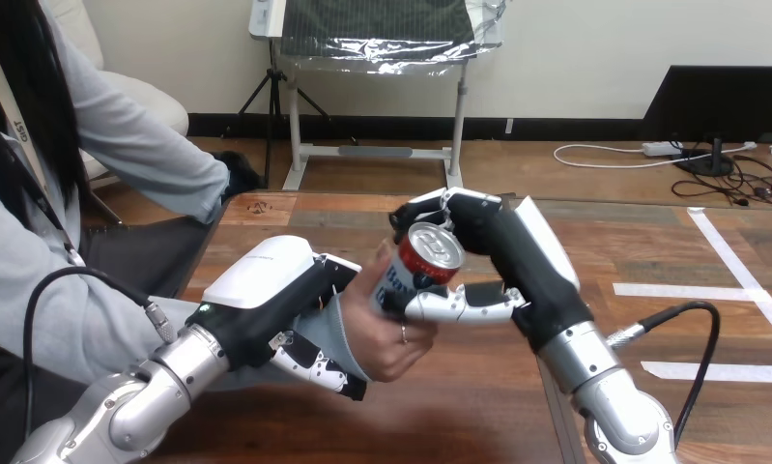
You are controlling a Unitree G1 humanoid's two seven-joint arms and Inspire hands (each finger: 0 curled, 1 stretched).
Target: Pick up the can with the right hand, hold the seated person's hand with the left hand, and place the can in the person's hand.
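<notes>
Surface (652, 242) was overhung | can (430, 256) was wrapped by right hand (517, 261) fingers, offered to person's hand (386, 333) | wrist (348, 329) was clasped steady by left hand (275, 280) fingers.

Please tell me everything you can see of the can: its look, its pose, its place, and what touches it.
The can looks like metal, with a silver lid and pull tab, a red upper band and a blue and white body. It is held above the table, tilted, with its lid toward the camera. The right hand grips it, fingers curled over the rim and thumb against its lower side. The person's hand cups its lower part from the left.
</notes>
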